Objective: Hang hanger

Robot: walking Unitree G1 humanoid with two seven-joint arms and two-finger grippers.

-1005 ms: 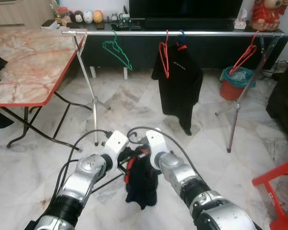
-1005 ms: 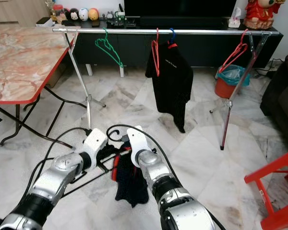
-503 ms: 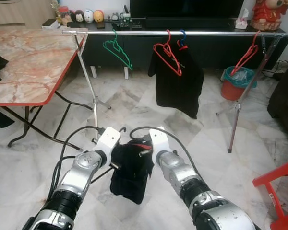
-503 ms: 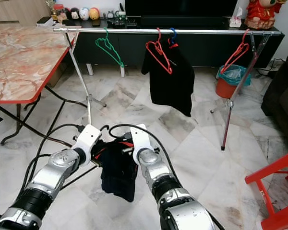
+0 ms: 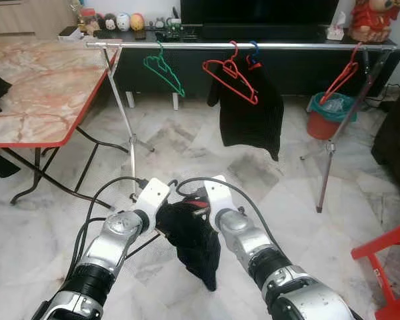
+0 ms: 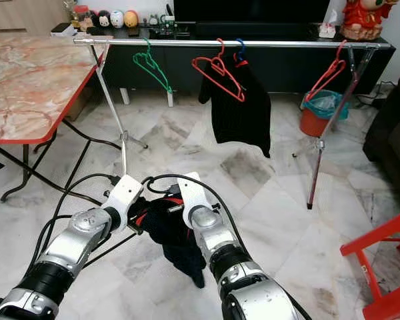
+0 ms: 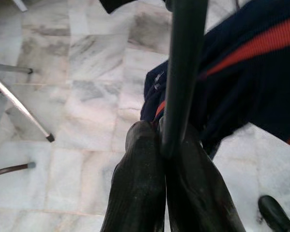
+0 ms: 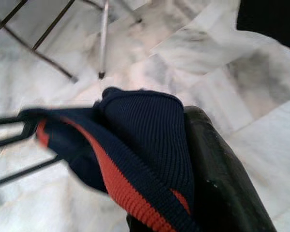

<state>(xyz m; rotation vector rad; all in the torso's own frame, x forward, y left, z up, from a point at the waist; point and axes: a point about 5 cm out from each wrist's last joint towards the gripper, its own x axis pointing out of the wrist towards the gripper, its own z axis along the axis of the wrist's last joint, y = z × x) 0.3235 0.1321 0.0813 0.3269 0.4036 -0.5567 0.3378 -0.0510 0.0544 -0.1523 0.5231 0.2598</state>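
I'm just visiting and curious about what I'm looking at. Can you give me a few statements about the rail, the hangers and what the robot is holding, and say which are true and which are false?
1. A green hanger hangs empty on the metal rail. True.
2. The black shirt lies on the floor. False: it hangs from the rail.
3. The left gripper has its jaws shut on a thin dark hanger bar. True.
4. The navy garment held between the grippers is plain white. False: it is dark navy with red stripes.
5. The marble-topped table stands on the robot's right. False: it is on its left.
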